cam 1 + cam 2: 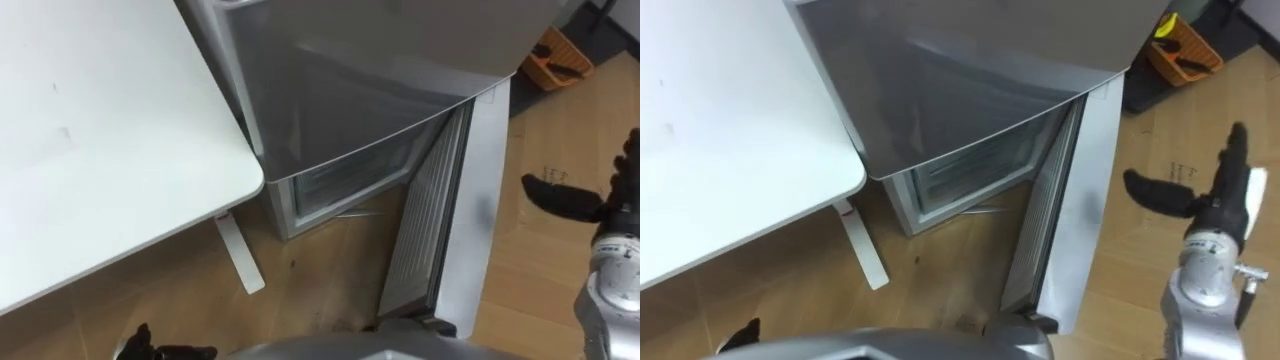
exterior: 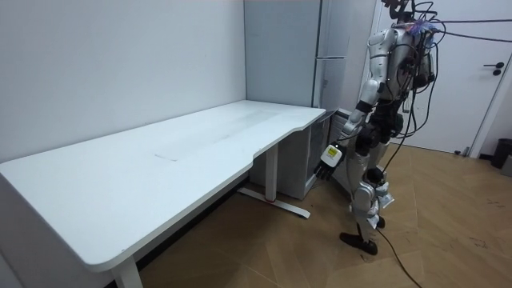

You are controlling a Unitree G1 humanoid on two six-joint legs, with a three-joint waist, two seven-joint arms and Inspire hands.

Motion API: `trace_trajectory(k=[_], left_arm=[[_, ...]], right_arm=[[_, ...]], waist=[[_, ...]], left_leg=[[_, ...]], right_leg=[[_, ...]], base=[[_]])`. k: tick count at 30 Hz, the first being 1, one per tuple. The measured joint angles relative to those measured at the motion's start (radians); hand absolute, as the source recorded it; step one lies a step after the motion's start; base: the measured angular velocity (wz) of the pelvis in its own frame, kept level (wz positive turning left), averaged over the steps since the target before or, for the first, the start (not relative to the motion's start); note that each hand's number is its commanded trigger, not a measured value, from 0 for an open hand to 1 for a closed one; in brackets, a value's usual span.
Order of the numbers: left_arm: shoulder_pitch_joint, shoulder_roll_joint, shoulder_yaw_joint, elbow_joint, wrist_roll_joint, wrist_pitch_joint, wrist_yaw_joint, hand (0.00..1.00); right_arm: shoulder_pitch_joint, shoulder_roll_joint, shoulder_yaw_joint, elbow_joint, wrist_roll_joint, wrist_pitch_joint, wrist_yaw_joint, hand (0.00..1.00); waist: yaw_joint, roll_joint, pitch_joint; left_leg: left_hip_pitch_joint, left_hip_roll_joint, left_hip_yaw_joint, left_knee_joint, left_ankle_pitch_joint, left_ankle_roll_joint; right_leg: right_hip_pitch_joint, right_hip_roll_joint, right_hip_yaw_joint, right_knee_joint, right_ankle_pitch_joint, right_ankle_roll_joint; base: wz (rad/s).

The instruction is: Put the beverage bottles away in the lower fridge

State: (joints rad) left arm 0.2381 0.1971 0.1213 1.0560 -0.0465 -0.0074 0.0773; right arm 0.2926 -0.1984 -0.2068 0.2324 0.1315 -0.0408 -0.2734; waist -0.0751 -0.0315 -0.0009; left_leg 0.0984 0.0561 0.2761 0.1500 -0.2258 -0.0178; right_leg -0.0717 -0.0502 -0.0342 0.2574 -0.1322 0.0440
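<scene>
I stand in front of a grey fridge (image 1: 370,70) at the end of the table, as the room view shows. Its lower door (image 1: 475,200) is swung open towards me, with the ribbed inner liner (image 1: 425,215) facing left. Behind it the lower compartment (image 1: 340,180) shows pale shelves. My right hand (image 1: 600,205) hovers to the right of the open door, apart from it, with thumb and fingers held straight and nothing in it. My left hand (image 1: 150,345) hangs low at the bottom left, fingers relaxed and holding nothing; in the room view this left hand (image 2: 328,160) hangs beside the table's end.
A white table (image 1: 100,150) fills the left, and its white foot (image 1: 240,255) rests on the wooden floor close to the fridge. An orange box (image 1: 555,60) lies on the floor behind the fridge at the top right. The room view has a white room door (image 2: 472,80) behind me.
</scene>
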Motion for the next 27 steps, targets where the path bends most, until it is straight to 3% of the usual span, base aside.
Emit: trace_trajectory(k=[8,13,16,27], left_arm=[[-0.005,-0.016,-0.007,-0.027,-0.003,0.011,0.001,0.0],[0.015,-0.031,-0.056,-0.104,-0.002,0.011,0.007,0.0],[0.003,-0.037,-0.07,-0.112,-0.001,0.011,0.006,0.0],[-0.011,-0.053,-0.113,-0.1,-0.002,0.03,0.025,0.0]], right_arm=[[0.002,0.053,0.088,0.129,0.342,0.013,0.056,0.0],[0.0,0.055,0.171,0.155,0.549,0.02,0.1,0.0],[0.0,0.043,0.175,0.156,0.622,0.018,0.092,0.0],[-0.044,0.026,0.253,0.271,0.856,-0.056,0.136,0.0]], waist=[[0.005,0.005,0.0],[0.035,0.009,0.0008],[0.055,0.017,0.0025],[0.089,0.017,0.0038]], left_leg=[[0.027,0.0,-0.005,-0.006,0.0,0.0],[0.016,0.002,-0.008,-0.006,0.0,-0.001],[0.014,0.003,-0.01,-0.009,0.0,-0.001],[0.008,0.008,-0.015,-0.015,0.0,-0.003]], right_leg=[[0.023,0.004,0.002,-0.019,0.001,0.001],[0.02,0.008,0.002,-0.023,0.002,0.0],[0.021,0.01,0.002,-0.034,0.008,-0.001],[0.015,0.018,0.001,-0.038,0.02,-0.007]], base=[[0.0],[-0.01],[-0.04],[-0.02]])
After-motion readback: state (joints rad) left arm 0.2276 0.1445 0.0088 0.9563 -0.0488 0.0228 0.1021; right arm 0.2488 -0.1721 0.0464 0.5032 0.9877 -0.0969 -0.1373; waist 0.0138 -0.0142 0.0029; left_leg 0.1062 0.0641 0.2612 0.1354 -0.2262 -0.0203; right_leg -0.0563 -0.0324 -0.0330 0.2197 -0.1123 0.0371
